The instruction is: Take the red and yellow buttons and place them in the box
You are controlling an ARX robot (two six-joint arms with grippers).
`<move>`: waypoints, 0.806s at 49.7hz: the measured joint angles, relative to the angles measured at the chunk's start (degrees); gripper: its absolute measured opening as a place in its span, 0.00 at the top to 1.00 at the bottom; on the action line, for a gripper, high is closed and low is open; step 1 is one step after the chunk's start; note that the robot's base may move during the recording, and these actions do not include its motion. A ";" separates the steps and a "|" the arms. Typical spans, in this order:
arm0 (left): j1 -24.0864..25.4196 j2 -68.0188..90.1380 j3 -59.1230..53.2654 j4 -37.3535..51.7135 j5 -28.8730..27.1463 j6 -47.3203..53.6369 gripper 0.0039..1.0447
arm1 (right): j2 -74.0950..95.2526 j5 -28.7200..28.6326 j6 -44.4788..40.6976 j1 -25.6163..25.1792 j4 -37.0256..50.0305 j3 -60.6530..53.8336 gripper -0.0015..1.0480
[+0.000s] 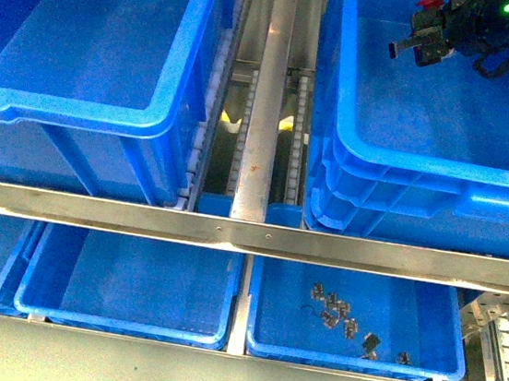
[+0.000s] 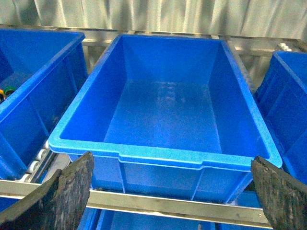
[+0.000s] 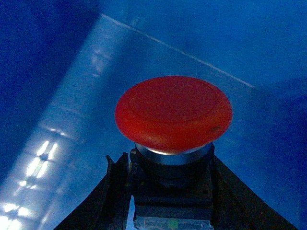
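Note:
My right gripper (image 1: pixel 427 31) is shut on the red button (image 3: pixel 173 112), gripping its black body with the round red cap facing out. In the right wrist view the gripper (image 3: pixel 168 167) hangs over a smooth blue floor. From the front, it sits at the far end of the right-hand box (image 1: pixel 429 128), a large deep blue crate, with a bit of the red cap (image 1: pixel 433 1) showing. My left gripper (image 2: pixel 172 159) is open with nothing between its dark fingers (image 2: pixel 62 196), facing a large blue crate (image 2: pixel 163 115) with nothing in it. No yellow button can be made out.
Another large blue crate (image 1: pixel 95 50) stands at upper left. A metal rail (image 1: pixel 272 81) runs between the crates, and a cross bar (image 1: pixel 249 236) lies below them. Shallow blue trays (image 1: pixel 131 287) sit underneath, one holding small metal parts (image 1: pixel 341 315).

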 joint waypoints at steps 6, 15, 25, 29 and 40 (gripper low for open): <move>0.00 0.00 0.00 0.00 0.00 0.00 0.07 | 6.08 3.10 -0.92 -0.35 -6.16 10.03 0.64; 0.00 0.00 0.00 0.00 -0.02 0.00 0.07 | 9.68 4.74 -1.60 -1.16 -13.81 18.01 0.61; 0.00 -0.02 0.00 0.00 0.00 0.00 0.07 | 6.43 4.33 -1.62 -2.08 -7.61 12.70 0.33; 0.00 -0.02 0.00 0.00 -0.02 0.00 0.07 | 1.01 1.11 -0.13 -2.60 -3.43 5.22 0.21; 0.00 -0.02 0.00 0.00 0.00 0.00 0.07 | -24.96 -3.61 9.42 -3.34 8.74 -23.76 0.06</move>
